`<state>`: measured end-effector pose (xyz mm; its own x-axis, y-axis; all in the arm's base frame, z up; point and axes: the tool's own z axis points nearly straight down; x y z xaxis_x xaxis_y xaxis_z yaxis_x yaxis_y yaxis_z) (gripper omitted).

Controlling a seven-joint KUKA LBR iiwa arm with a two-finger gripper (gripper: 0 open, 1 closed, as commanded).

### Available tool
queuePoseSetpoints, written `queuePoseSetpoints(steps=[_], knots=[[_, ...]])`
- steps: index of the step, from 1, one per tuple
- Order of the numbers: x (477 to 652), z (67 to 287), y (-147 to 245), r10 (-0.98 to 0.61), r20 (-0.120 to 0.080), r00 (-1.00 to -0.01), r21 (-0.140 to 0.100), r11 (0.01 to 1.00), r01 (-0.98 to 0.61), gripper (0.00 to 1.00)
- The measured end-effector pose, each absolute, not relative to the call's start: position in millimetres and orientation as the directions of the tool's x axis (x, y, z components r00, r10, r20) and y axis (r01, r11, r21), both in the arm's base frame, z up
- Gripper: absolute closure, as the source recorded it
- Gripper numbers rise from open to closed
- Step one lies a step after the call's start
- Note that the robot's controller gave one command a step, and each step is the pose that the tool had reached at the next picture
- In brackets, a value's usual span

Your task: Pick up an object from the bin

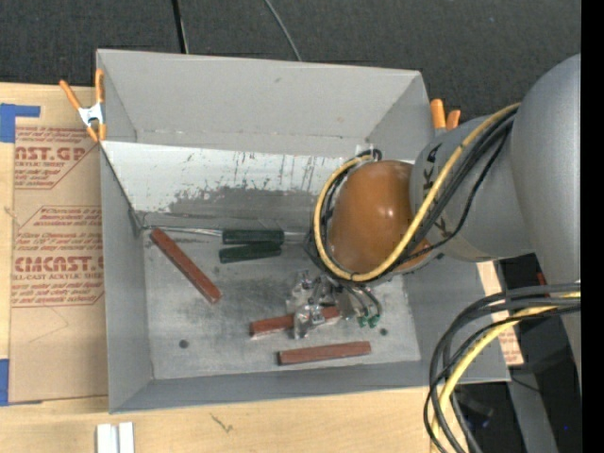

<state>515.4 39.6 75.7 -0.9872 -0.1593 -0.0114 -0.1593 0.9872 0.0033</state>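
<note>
My gripper (310, 311) is low in the bin, right of the middle, under the arm's orange cover. Its metal fingers sit at the right end of a small red-brown stick (272, 327) lying on the floor. Just in front of that, a longer red-brown bar (324, 353) lies along the near wall. Whether anything is held between the fingers is hidden by the gripper's own metal parts.
A long red-brown bar (186, 265) lies slanted at the left of the bin. A dark green-handled tool (251, 244) with a thin metal shaft lies near the back wall. The arm and its cables cover the bin's right side.
</note>
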Motion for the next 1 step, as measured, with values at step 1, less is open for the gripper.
queuePoseSetpoints(steps=[1], knots=[[514.8,198.4,30.7,-0.203,-0.002,-0.979,0.001,0.979,-0.203,1.0]])
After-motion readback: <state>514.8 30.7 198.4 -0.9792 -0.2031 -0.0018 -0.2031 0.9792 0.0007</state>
